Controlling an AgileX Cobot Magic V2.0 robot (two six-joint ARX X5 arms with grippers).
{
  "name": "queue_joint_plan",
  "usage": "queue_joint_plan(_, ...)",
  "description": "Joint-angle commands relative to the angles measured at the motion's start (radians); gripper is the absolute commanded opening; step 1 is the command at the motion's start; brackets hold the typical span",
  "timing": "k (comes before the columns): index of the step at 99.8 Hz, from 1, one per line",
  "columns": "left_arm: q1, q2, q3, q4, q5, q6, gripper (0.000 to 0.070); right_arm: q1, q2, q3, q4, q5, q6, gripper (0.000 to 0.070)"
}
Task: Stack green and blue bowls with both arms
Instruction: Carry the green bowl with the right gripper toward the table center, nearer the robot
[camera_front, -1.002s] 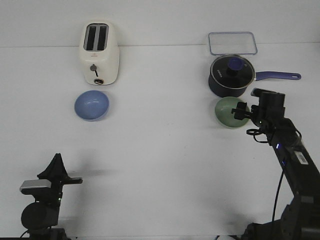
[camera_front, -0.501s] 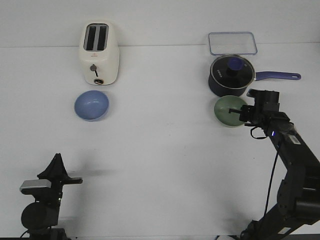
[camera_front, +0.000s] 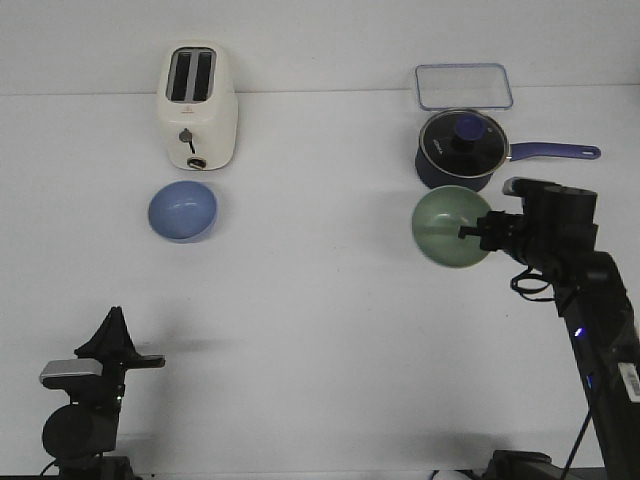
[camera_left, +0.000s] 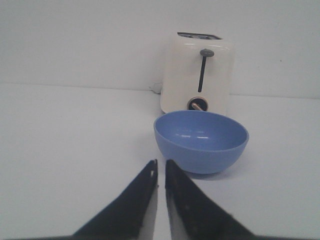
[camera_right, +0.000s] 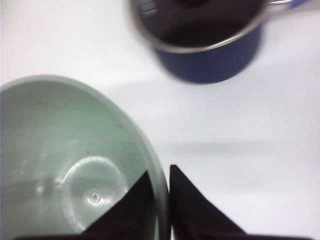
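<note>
The pale green bowl (camera_front: 450, 226) hangs above the table at the right, in front of the saucepan. My right gripper (camera_front: 474, 231) is shut on its right rim, one finger inside the bowl and one outside; the right wrist view shows the bowl (camera_right: 75, 160) pinched by my right gripper (camera_right: 162, 172). The blue bowl (camera_front: 183, 211) sits on the table at the left, just in front of the toaster; it also shows in the left wrist view (camera_left: 201, 141). My left gripper (camera_left: 160, 162) is shut and empty, low at the front left, well short of the blue bowl.
A cream toaster (camera_front: 201, 107) stands behind the blue bowl. A dark navy saucepan (camera_front: 462, 150) with a glass lid and a blue handle stands behind the green bowl. A clear rectangular lid (camera_front: 464, 86) lies at the far right back.
My right gripper has raised the green bowl off the table and drawn it a little toward the left and front. The left arm and blue bowl have not moved.
</note>
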Motion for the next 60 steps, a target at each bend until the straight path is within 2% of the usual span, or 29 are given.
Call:
queue_joint_plan(1,0.002,-0.001,-0.02,0.011,0.002,0.005,0.0014,0.06,-0.029,-0.047,-0.009,-0.006,-0.006,0.0)
queue_joint_plan(25,0.001,-0.001,-0.02,0.011,0.002,0.003,0.0014,0.357,-0.108,-0.258,0.119,0.011,0.127,0.0)
queue_joint_plan(46,0.001,-0.002,-0.019,0.012,0.002,-0.005,0.0014,0.562,-0.042,-0.34,0.224,0.125,0.196,0.0)
queue_joint_plan(60,0.001,-0.002,-0.018,0.011,0.002,-0.089,0.0014,0.621,0.031,-0.34,0.259,0.137,0.199,0.0)
